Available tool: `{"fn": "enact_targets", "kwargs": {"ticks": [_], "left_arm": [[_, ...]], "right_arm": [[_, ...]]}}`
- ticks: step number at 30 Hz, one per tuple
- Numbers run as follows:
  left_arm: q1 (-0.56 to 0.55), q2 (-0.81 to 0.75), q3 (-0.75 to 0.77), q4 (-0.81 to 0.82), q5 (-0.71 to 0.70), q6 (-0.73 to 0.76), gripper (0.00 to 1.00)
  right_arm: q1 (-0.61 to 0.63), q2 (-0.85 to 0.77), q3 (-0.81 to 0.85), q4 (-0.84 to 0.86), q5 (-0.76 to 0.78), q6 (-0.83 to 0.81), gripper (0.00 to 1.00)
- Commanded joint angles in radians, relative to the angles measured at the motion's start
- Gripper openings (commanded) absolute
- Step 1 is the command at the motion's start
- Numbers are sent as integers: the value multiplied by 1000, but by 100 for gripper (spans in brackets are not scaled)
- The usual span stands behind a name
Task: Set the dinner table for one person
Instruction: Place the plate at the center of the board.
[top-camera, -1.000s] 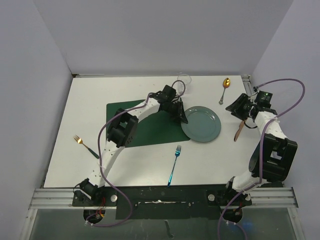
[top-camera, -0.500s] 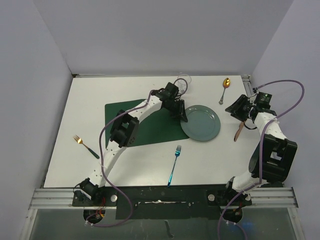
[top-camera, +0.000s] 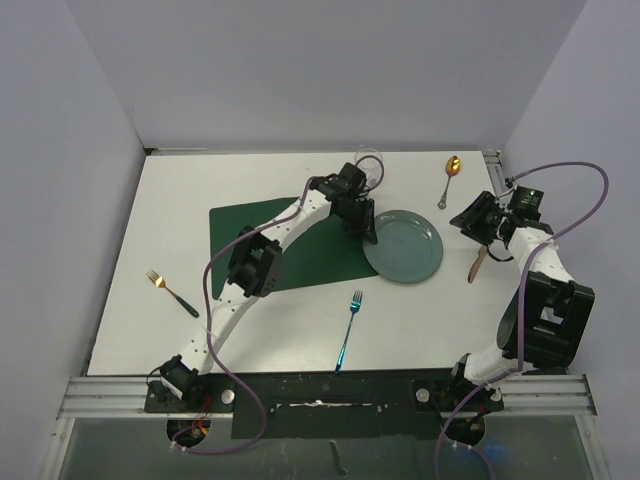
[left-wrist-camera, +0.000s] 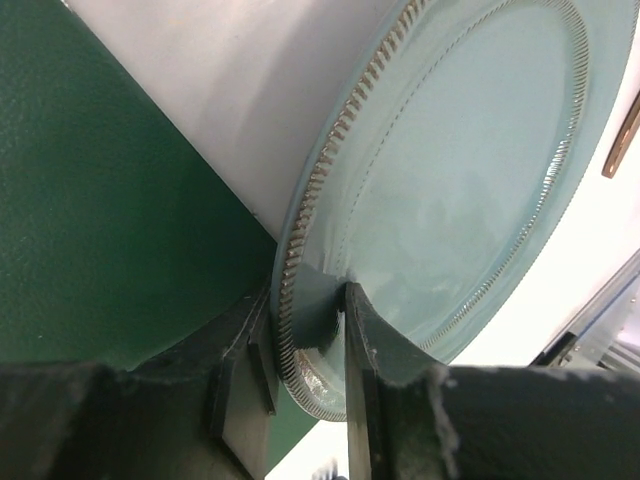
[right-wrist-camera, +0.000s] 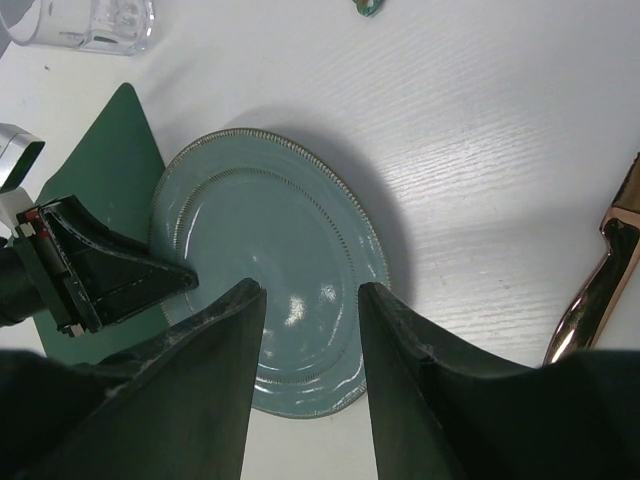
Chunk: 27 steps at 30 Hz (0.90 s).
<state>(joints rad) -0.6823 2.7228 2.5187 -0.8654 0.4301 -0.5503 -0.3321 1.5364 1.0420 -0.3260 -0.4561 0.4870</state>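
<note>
Bright even overhead light; soft shadows; glare spot on plate (right-wrist-camera: 270, 240); wrist-view foregrounds blurred.

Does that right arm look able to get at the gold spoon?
Probably yes. Its fingers are open and empty, and the gold spoon lies nearby on bare tabletop, with nothing between.

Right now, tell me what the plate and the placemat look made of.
The plate: likely glazed ceramic; glossy teal surface with soft reflections and a beaded rim. The placemat: probably faux leather or vinyl; dark green, matte, with a fine pebbled grain.
</note>
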Motion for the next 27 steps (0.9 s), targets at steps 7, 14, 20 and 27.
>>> {"fn": "enact_targets", "kwargs": {"ticks": [7, 14, 20, 27], "left_arm": [[-63, 166, -156, -264, -504, 284, 24], [-112, 176, -184, -293, -519, 330, 24], [-158, 186, -192, -296, -506, 358, 24], [-216, 198, -193, -302, -501, 384, 24]], "right_arm": [[8, -81, -44, 49, -10, 1, 43], [12, -93, -51, 51, -12, 4, 43], [11, -96, -54, 42, -10, -1, 43], [11, -103, -66, 45, -9, 2, 43]]}}
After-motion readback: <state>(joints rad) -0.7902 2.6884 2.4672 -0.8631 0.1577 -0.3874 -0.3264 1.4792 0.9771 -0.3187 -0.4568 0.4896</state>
